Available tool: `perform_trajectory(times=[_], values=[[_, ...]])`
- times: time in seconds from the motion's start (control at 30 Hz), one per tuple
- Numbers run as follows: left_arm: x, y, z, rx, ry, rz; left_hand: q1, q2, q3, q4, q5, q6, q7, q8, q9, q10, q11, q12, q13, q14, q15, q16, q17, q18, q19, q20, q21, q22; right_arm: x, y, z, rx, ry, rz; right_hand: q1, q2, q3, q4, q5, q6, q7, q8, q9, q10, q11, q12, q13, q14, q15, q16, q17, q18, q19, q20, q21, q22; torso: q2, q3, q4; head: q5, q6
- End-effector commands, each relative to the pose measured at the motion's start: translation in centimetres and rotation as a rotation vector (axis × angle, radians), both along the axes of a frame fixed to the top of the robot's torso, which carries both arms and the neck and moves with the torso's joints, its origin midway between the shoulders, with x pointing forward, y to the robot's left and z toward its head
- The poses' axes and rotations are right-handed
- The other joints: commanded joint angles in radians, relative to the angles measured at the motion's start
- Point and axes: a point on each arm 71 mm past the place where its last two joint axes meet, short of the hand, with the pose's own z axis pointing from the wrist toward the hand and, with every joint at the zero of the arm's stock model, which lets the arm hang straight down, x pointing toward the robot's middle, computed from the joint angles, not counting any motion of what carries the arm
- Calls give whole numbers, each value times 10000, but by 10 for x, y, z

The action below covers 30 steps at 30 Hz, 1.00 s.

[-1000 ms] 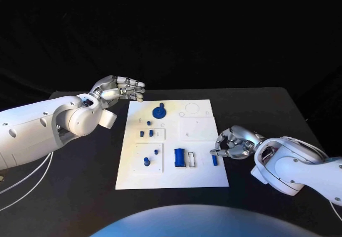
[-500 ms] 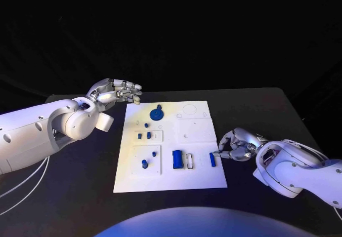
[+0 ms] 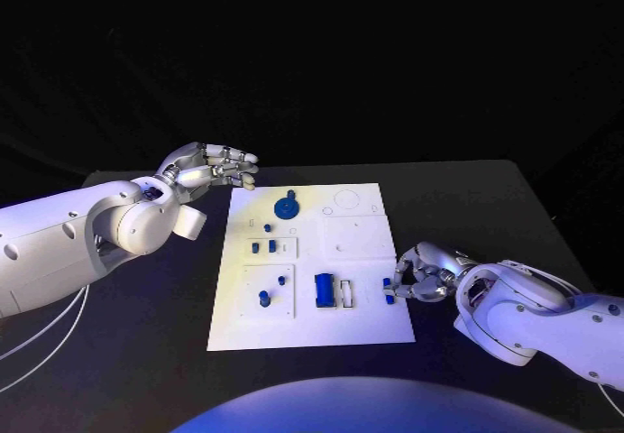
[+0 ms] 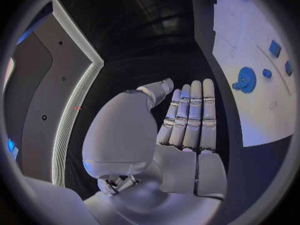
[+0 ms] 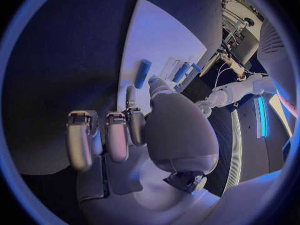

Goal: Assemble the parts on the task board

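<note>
My right hand (image 3: 426,273) is curled at the task board's (image 3: 371,329) four o'clock edge, fingertips (image 3: 398,287) at the small blue peg (image 3: 389,290) lying there; I cannot tell whether I truly have it pinched. I judge it light, rigid, smooth plastic, apt to roll or slip, best taken across its middle. It is a short, deep-blue cylinder beside the white frame (image 3: 346,292) and blue block (image 3: 323,289); my left hand (image 3: 211,167) hovers empty, fingers loosely apart, off the ten o'clock corner.
</note>
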Motion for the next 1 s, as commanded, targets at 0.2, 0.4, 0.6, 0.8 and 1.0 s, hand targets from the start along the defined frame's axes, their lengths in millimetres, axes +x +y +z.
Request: perform_trajectory(times=[0.2,0.4,0.6,0.8,1.0], values=[[-1,-1,1,-151,-42,-120,-119,-20,17,52,-27,-93,7,33,-13,-70,-19,47,11,-52,-8,-34,11,105,77,-1,-55,-11,-2,6,-6,-747,150,602,-25,-7,-23,-30,-18,83,-33,27,-2,-17,-16,-25,1147,818,16,-27,1355,-82,830,73,-8,2449,4,3,-7,2,-6],[-1,-1,1,-148,-43,-111,-118,-20,21,59,-27,-94,8,37,-13,-74,-18,52,13,-55,-7,-34,20,105,89,-1,-74,-22,-2,11,-9,-1068,21,950,123,-40,7,-47,-13,98,-49,19,-14,-13,-33,-23,1150,816,-2,-32,1345,-83,831,58,-4,2450,2,13,-14,9,-22],[-1,-1,2,-150,-40,-119,-118,-20,21,59,-27,-94,8,37,-13,-74,-18,52,13,-55,-7,-34,20,105,89,-1,-74,-22,-2,16,-10,-1401,-91,1275,718,-53,322,-71,18,138,-87,-43,-76,-9,-72,-23,1157,820,-40,-30,1361,-90,841,20,25,2459,3,11,-12,12,-43],[-1,-1,2,-149,-35,-122,-118,-20,21,59,-27,-94,8,37,-13,-74,-18,52,13,-55,-7,-34,20,105,89,-1,-74,-22,-2,19,-12,-1730,-116,1468,1798,-449,2044,-119,25,361,-101,-257,-302,-27,-100,-51,1160,825,-79,-27,1392,-101,859,-39,78,2474,3,6,-15,0,-51],[-1,0,2,-144,-32,-114,-118,-20,21,59,-27,-94,8,37,-13,-74,-18,52,13,-55,-7,-34,20,105,89,-1,-74,-22,-2,20,-12,-1873,-184,1487,2115,-735,3845,-558,14,566,-85,-314,-379,-36,-102,-62,1172,825,-74,-29,1402,-105,864,-35,96,2479,-5,8,-14,9,-62]])
